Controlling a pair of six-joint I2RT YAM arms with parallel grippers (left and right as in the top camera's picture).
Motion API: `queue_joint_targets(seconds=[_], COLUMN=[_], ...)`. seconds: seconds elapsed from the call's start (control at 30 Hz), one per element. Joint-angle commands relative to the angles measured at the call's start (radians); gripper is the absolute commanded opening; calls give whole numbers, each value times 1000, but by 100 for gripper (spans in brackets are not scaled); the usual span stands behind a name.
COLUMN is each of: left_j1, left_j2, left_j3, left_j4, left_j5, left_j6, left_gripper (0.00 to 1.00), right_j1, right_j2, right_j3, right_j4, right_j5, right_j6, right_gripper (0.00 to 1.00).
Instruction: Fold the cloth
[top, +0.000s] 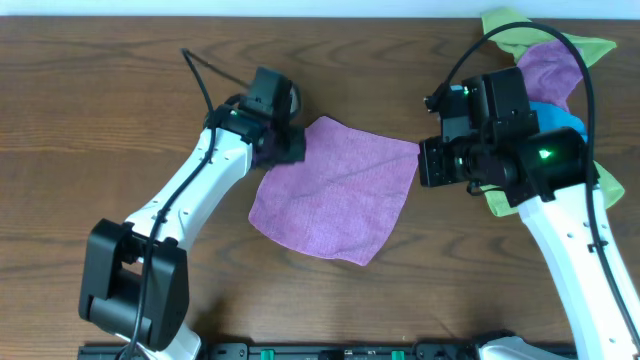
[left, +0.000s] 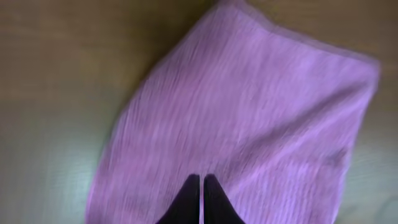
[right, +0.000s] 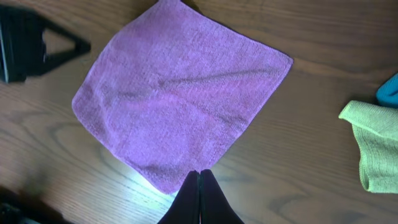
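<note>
The purple-magenta cloth (top: 335, 190) lies spread flat on the wooden table as a tilted square, and all its corners show in the right wrist view (right: 180, 93). My left gripper (top: 285, 148) is shut and hovers over the cloth's upper-left edge. The left wrist view is blurred, with the shut fingers (left: 201, 180) above the cloth (left: 249, 112). My right gripper (top: 425, 162) is shut, its tips (right: 199, 175) high above the table. Neither gripper visibly holds any fabric.
A pile of other cloths lies at the back right: a green one (top: 505, 30), a crumpled mauve one (top: 548, 65), a blue one (top: 560, 120) and another green one (top: 500, 200), which also shows in the right wrist view (right: 373, 143). The left gripper's body shows there too (right: 37, 43).
</note>
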Motion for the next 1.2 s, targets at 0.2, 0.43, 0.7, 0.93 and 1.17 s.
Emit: queue_joint_targets(seconds=[0.2,0.43,0.7,0.93,1.17], left_j1=[0,-3,-33,-67,-93], left_j2=[167,250,320,351,351], left_j3=[12,12,12,12,12], left_j4=[262,311,316,247,18], left_j5=[31,58,57,57,58], left_j6=[16,-6,-6,-6,-7], left_gripper=[6,6,5,6,6], right_j1=[10,10,10,10,10], right_j2=[-9,-9,-9,-9,-9], right_j3=[-8,-8,-8,-8,-8], right_j4=[2,9,16,15,29], right_j5=[-13,-19,-49,-52,-52], right_j6=[11,11,11,11,11], right_gripper=[1,2,1,2,2])
